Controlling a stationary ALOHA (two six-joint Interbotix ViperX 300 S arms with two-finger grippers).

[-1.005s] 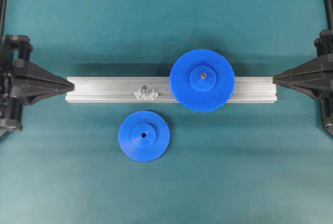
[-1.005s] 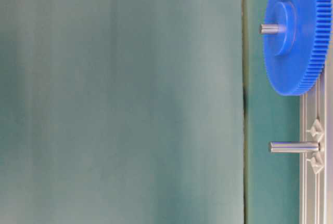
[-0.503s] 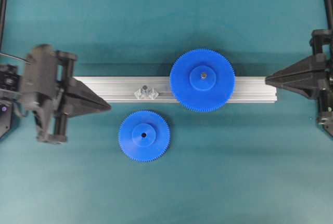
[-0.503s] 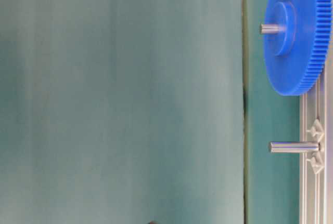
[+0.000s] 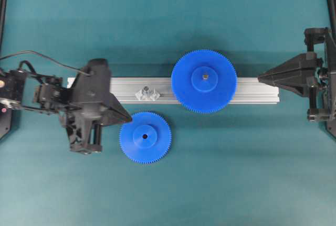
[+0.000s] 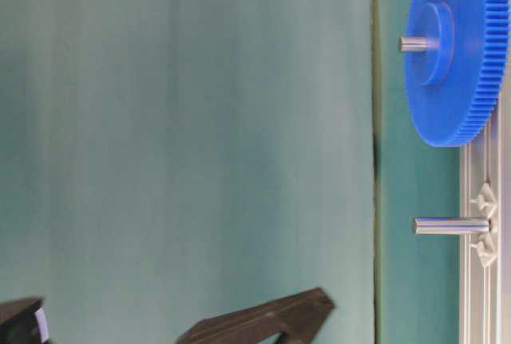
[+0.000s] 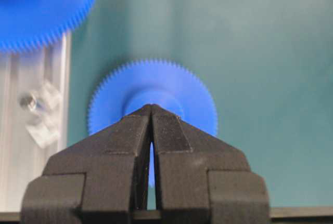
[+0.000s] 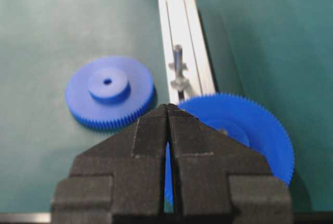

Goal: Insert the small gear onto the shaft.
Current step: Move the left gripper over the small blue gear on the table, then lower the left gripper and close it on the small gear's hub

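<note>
Upright, the shaft [image 5: 146, 89] stands; small gear [image 5: 145, 137] lies flat.

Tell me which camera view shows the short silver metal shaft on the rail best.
The table-level view: the short silver metal shaft appears side-on along its full length, bare. Overhead shows it end-on, a small dot in its mount. The right wrist view shows it upright but distant; the left wrist view shows it blurred at the edge.

small gear [image 5: 145, 137] just right of left gripper [image 5: 128, 118] tip; shaft [image 5: 147, 93] on rail [image 5: 252, 90] beyond it; larger gear [image 5: 204, 81] near right gripper [image 5: 261, 78].
</note>
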